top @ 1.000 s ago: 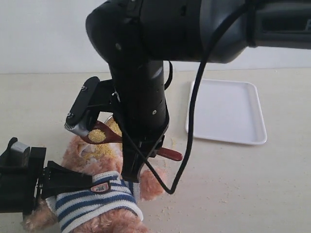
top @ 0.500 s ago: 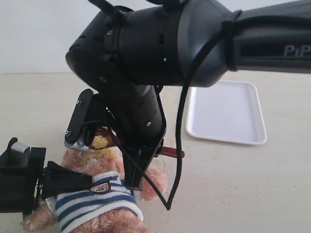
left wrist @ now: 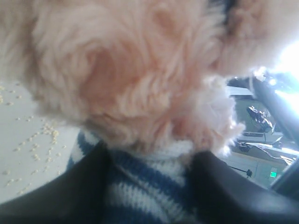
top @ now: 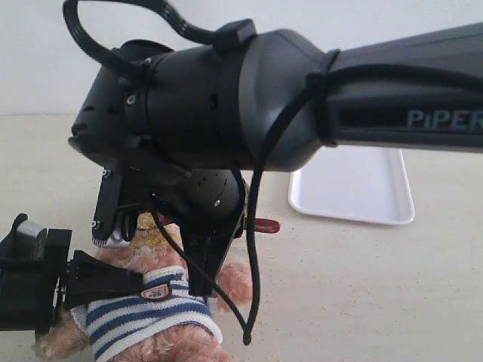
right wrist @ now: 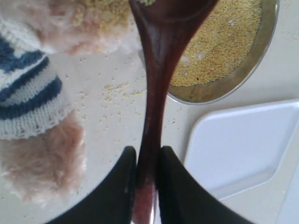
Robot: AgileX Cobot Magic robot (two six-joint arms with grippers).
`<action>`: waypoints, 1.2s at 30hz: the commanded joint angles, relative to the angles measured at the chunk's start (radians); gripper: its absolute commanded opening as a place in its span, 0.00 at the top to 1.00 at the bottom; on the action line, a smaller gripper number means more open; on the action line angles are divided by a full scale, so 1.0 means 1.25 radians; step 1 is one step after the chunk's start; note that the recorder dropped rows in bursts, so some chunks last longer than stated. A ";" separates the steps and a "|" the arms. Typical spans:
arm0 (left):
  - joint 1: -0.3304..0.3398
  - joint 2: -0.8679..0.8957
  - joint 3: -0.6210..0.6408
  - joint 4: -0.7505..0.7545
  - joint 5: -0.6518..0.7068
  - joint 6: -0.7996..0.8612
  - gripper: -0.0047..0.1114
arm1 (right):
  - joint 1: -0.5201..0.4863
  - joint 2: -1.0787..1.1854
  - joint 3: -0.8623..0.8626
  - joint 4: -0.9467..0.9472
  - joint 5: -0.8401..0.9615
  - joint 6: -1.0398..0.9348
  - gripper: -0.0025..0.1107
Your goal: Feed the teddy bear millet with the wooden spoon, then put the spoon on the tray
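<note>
Your right hand (right wrist: 148, 156) is pinched shut on the thin end of the wooden spoon (right wrist: 156, 70), with one finger on each side. That is a small grip on a smooth stick. If you turn the wrist fast, the spoon could spin or slide in the hand, and anything in it would tip out.

The round end of the spoon is up by the face of the teddy bear (right wrist: 70, 23). It runs off the edge of the wrist view, so you cannot tell how much food is in it. Yellow bits sit on the bear's fur. Push in more and you may poke the face and shove the bear over.

Your left hand (left wrist: 149, 191) is closed around the bear's stripy tummy. The bear is soft, so a hard push from the spoon could squish it and make it slip out.

The millet (right wrist: 224, 42) is in the metal bowl (right wrist: 266, 46), near the bear, and some lies loose on the worktop (right wrist: 117, 126). The bowl is right by the spoon, so a low swing could knock it and spill more.

The tray (right wrist: 243, 149) is just beside the bowl. Let go too soon and the spoon may land on the rim and roll off.
</note>
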 commanded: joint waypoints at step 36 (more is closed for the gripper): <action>-0.006 0.002 -0.002 0.009 0.028 0.009 0.92 | 0.120 0.015 0.137 -0.384 0.013 0.263 0.98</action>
